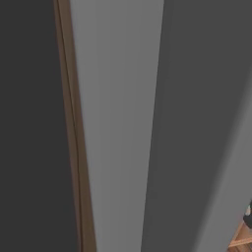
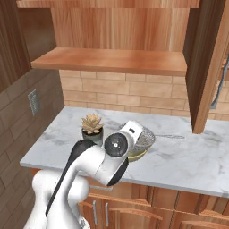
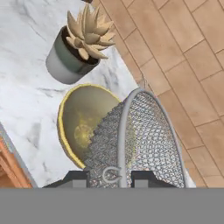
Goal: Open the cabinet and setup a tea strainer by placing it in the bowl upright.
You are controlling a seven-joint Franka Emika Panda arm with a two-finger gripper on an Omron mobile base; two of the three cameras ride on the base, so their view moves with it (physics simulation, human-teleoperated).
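Observation:
The metal mesh tea strainer [image 2: 144,137] sits tilted in the yellow-rimmed bowl [image 2: 136,156] on the marble counter, its thin handle [image 2: 172,136] reaching right. In the hand view the strainer [image 3: 148,140] leans over the right half of the bowl [image 3: 83,118]. My gripper [image 3: 112,178] is right above the strainer's rim; its small hook loop lies between the fingertips [image 3: 81,177], with a gap on each side, so the gripper is open. My arm's wrist hides the gripper in the right base view. The upper cabinet stands open, showing a bare shelf [image 2: 112,60].
A potted succulent [image 2: 92,127] stands just left of the bowl, also seen close by as the succulent [image 3: 81,39]. The open cabinet door [image 2: 208,67] hangs at the right over the counter [image 2: 188,161]. A grey panel [image 1: 123,123] blocks the left base view.

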